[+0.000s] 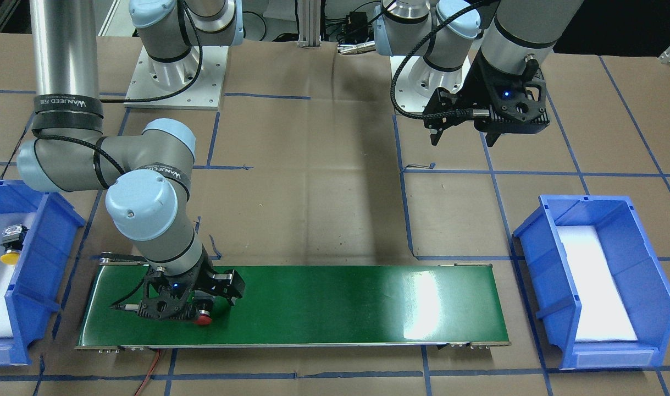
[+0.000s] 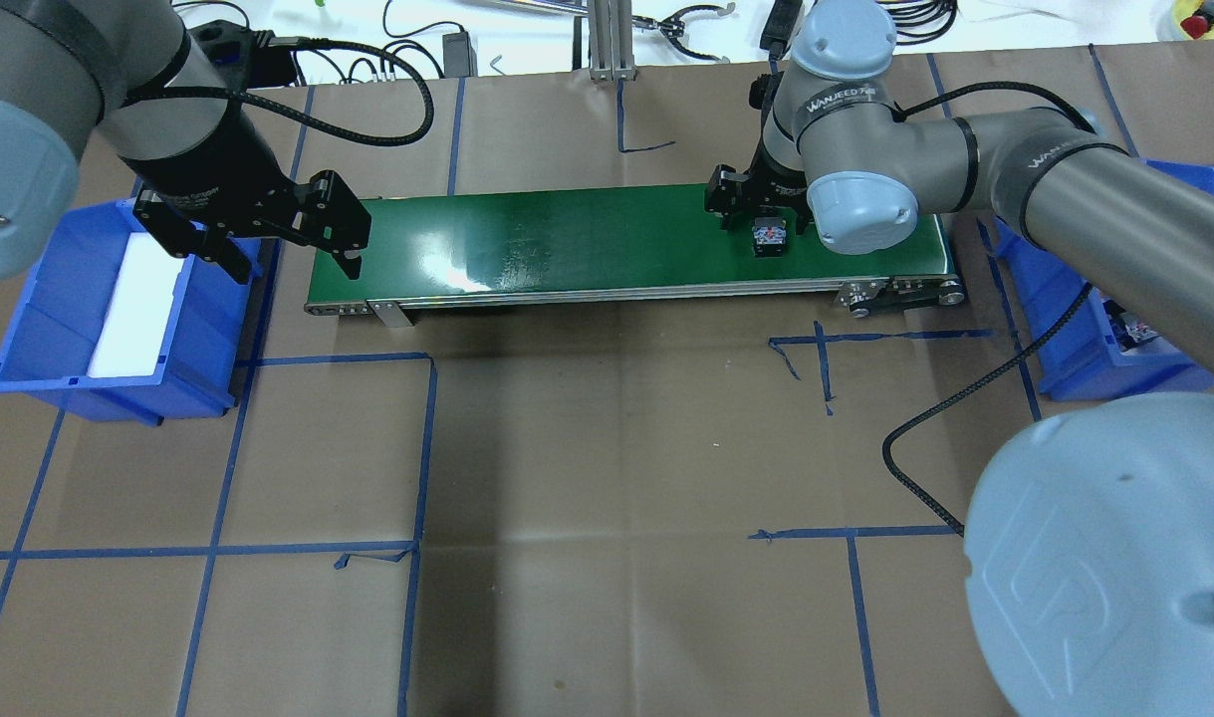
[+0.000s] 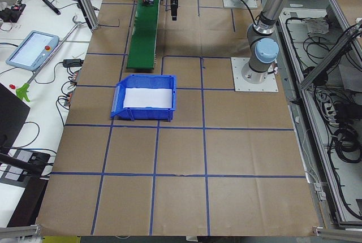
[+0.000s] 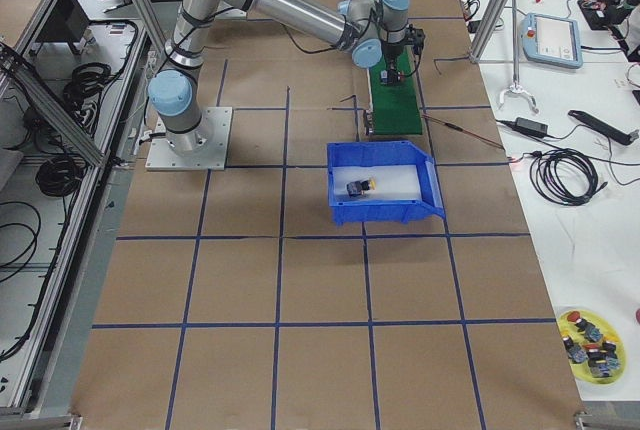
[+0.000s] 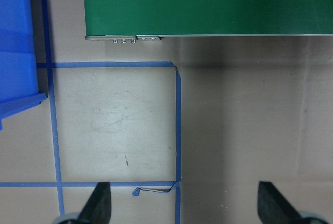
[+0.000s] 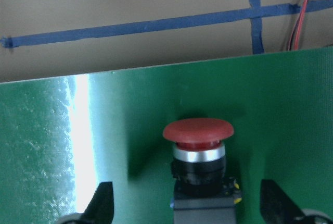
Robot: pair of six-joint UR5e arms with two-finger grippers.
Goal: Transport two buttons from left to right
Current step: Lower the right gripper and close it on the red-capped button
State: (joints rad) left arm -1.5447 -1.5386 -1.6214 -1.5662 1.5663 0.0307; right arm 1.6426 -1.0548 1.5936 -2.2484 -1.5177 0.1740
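Note:
A red button [image 6: 199,146] lies on its side on the green conveyor belt [image 1: 340,302], near the belt's end on my right; it also shows in the front view [image 1: 203,319] and overhead [image 2: 769,236]. My right gripper [image 6: 188,204] is low over it, open, one finger on each side, not touching it. A yellow button [image 1: 10,245] lies in the blue bin [image 1: 43,231] on my right side, also seen from the right end [image 4: 360,187]. My left gripper [image 2: 296,267] is open and empty, held above the table by the belt's other end.
An empty blue bin [image 2: 59,299] with a white liner stands at my left, past the belt's end. Blue tape lines grid the brown table. A red wire [image 1: 153,363] runs from the belt. A yellow dish [image 4: 590,350] of spare parts sits on the side bench.

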